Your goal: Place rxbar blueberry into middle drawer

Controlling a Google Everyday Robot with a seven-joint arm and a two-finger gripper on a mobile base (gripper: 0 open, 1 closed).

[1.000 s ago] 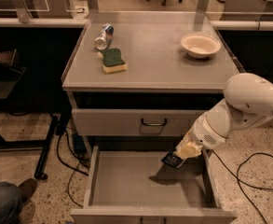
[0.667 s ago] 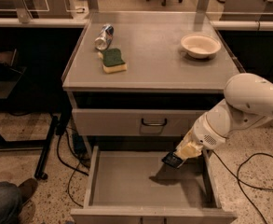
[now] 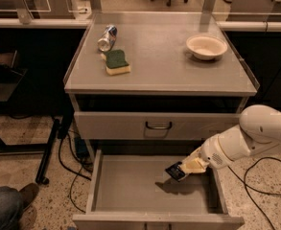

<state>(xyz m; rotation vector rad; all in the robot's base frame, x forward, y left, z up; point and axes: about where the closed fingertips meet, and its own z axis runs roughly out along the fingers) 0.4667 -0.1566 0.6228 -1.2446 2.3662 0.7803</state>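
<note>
The rxbar blueberry [image 3: 175, 171], a small dark packet with pale print, hangs just above the floor of the middle drawer [image 3: 130, 188], which is pulled out wide. My gripper [image 3: 184, 168] reaches in from the right on a white arm and is shut on the packet's right end. The packet is over the right-centre of the drawer and casts a shadow on the grey floor beneath it.
Above the open drawer is a shut drawer with a dark curved handle [image 3: 158, 126]. On the cabinet top lie a silver-and-blue can [image 3: 107, 37], a green-and-yellow sponge [image 3: 117, 62] and a white bowl [image 3: 206, 47]. Cables trail on the floor at left and right.
</note>
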